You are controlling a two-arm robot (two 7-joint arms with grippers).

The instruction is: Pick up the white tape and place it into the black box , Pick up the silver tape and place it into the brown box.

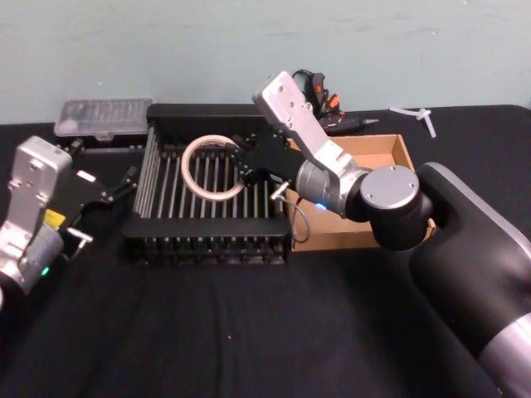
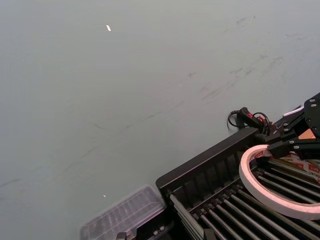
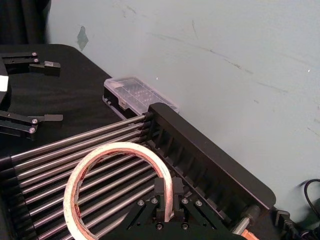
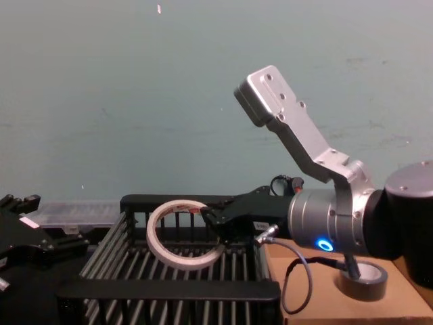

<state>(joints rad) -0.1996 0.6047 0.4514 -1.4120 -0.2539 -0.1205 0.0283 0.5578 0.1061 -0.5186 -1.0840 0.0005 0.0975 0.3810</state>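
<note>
Head view: the right gripper (image 1: 249,170) reaches across the black box (image 1: 207,236) and pinches the rim of the white tape (image 1: 212,167), which hangs tilted over the ribbed floor, inside the rails. The left gripper (image 1: 112,192) is held still above the table left of the box, its fingers spread and holding nothing. The brown box (image 1: 390,153) stands just right of the black one, largely behind the right arm.

Left wrist view: the ring is above the bars, with the right gripper's fingers clamped on its far edge.

Right wrist view: the fingers (image 3: 159,197) are closed on the ring's wall from inside and outside. The ring is clear of the back rail.

Chest view: the ring sits at an angle above the floor, lower edge nearest the bars. The silver tape (image 4: 362,279) already rests in the brown box.

To finish well, I judge the arm should lower until the ring nearly touches the bars, then release, so it does not bounce or roll against the rails.
</note>
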